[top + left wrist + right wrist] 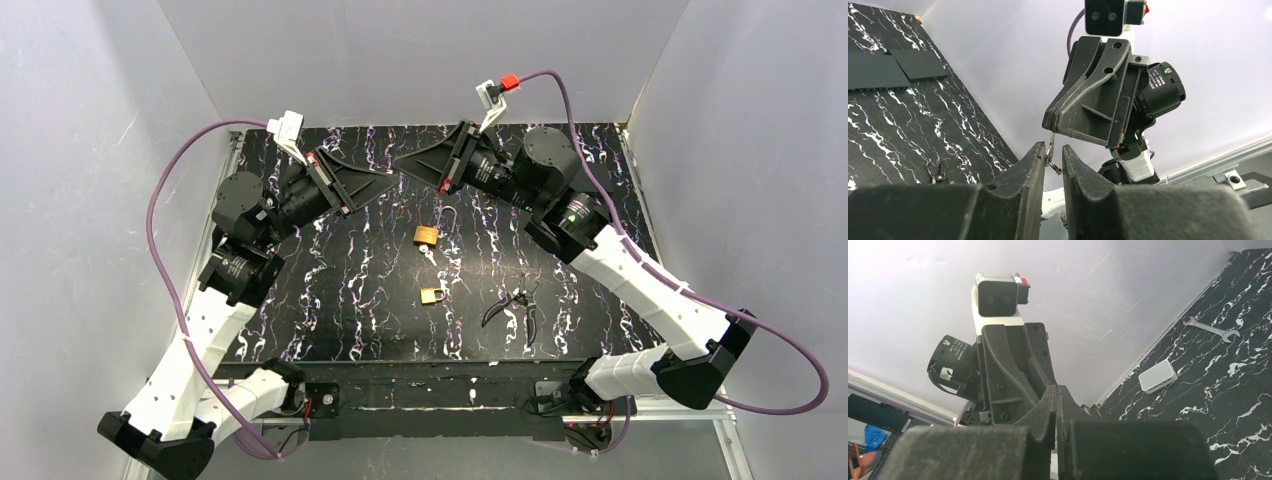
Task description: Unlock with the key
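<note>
In the left wrist view the small metal key (1051, 150) with its ring hangs from the tips of my right gripper (1054, 131), which is shut on it. My left gripper (1053, 146) is just below. Its jaws stand a narrow gap apart on either side of the key, which lies against the left finger (1034, 162). From above, the left gripper (385, 186) and right gripper (404, 164) meet tip to tip over the back of the mat. Two brass padlocks (426, 236) (432, 296) lie on the mat. The right wrist view shows its jaws (1056, 388) pressed together, with the key hidden.
Black-handled pliers (515, 305) lie right of the padlocks on the black marbled mat (330, 300). A silver wrench (1211, 329) and a small white box (1158, 375) lie by the left wall. White walls enclose the mat on three sides.
</note>
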